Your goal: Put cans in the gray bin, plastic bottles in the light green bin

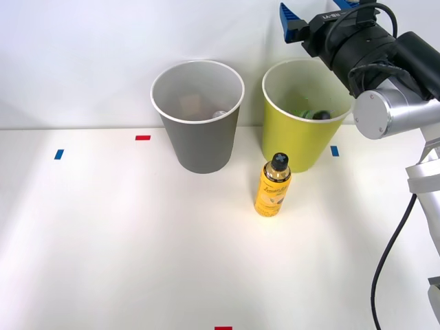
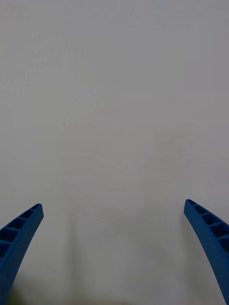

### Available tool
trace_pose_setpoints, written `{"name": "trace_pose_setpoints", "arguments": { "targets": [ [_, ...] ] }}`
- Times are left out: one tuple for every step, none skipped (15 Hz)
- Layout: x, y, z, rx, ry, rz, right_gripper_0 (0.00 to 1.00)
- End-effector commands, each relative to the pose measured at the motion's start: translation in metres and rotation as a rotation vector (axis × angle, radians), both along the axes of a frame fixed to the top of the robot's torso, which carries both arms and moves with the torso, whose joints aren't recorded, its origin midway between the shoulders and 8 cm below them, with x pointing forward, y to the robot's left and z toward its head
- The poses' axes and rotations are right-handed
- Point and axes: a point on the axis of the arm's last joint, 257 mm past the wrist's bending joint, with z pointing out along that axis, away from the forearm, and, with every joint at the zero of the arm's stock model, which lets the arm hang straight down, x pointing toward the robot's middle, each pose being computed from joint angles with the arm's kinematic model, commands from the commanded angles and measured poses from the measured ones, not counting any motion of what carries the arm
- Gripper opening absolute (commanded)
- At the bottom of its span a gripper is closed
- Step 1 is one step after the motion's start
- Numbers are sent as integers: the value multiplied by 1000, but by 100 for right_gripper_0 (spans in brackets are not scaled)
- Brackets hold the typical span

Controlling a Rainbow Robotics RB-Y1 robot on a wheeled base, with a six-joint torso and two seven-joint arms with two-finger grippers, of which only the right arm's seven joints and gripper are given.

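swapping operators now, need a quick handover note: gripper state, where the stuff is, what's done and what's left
Right gripper: open, holding nothing, raised above and behind the light green bin.
Gray bin: upright at the back of the table, some items inside, too dim to identify.
Light green bin: beside it, a green bottle already lying inside.
Yellow bottle with a black cap: standing upright on the table just in front of the light green bin.
Left: pick up the yellow bottle and drop it in the matching bin.

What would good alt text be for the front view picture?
An orange bottle with a black cap stands upright on a white table, just in front of the light green bin, which holds a green bottle. The gray bin stands beside it, and the right pincer is raised above the light green bin.
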Motion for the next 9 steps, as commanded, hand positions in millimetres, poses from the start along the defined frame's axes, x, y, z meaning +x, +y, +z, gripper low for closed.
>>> {"name": "trace_pose_setpoints", "arguments": {
  "targets": [
    [-15,-12,-10,-16,0,-4,100],
    [-23,-14,-11,-10,-1,3,100],
    [-34,-21,-15,5,-1,2,100],
    [-42,-25,-21,16,4,3,100],
    [-53,-33,-24,29,4,-1,100],
    [-65,-41,-30,45,9,-8,100],
    [-76,-51,-34,59,9,-19,100],
    [-89,-61,-35,66,4,-32,100],
    [-102,-69,-41,73,11,-40,100]
  ]
}}
